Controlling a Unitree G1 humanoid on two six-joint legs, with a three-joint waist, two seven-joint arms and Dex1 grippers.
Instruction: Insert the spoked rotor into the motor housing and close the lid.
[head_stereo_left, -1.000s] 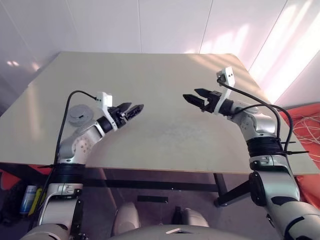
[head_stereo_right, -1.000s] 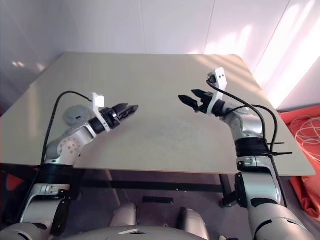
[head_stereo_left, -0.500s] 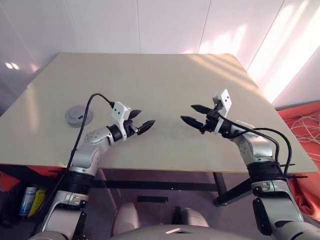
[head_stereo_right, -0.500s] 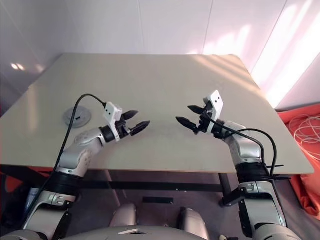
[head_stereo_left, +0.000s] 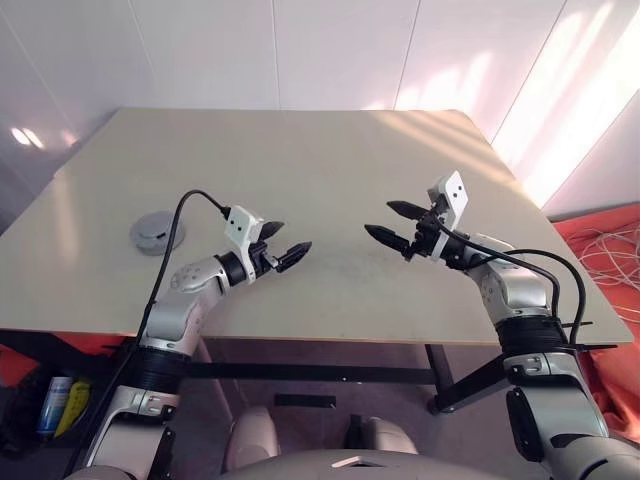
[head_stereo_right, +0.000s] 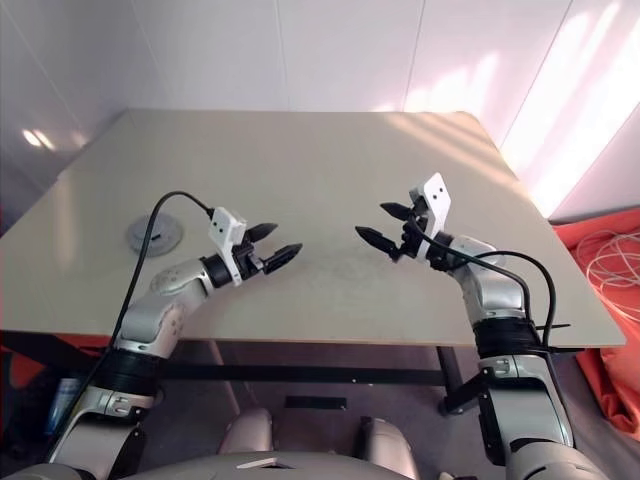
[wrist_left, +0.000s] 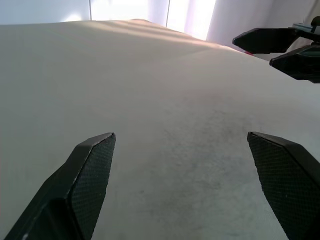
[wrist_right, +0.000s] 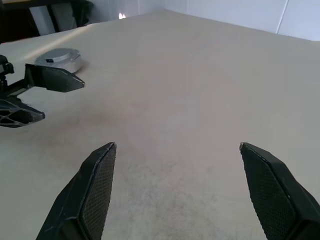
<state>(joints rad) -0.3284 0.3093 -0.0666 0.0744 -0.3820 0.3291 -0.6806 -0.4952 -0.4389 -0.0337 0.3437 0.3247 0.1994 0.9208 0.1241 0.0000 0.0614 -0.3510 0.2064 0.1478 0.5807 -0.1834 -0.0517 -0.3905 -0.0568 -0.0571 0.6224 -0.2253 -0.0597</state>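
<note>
Grey closed motor housing (head_stereo_left: 157, 232), lid (wrist_right: 59, 54) on top, left of frame | we read no writing | left gripper (head_stereo_left: 283, 243) and right gripper (head_stereo_left: 395, 222): fingers apart, empty, over table (head_stereo_left: 330, 160)

Table (head_stereo_left: 300, 160): matt beige top, smooth, with faint scuffing near its front middle. Round case (head_stereo_left: 156, 232): grey, dull sheen. Finger pads (wrist_left: 90, 175): black, finely cross-textured.

Round grey disc-shaped case (head_stereo_left: 157, 232), far left on the beige tabletop (head_stereo_left: 330, 180): too small for us to tell ribs, windings or whether it stands closed. In the right wrist view we see its low side and its top.
</note>
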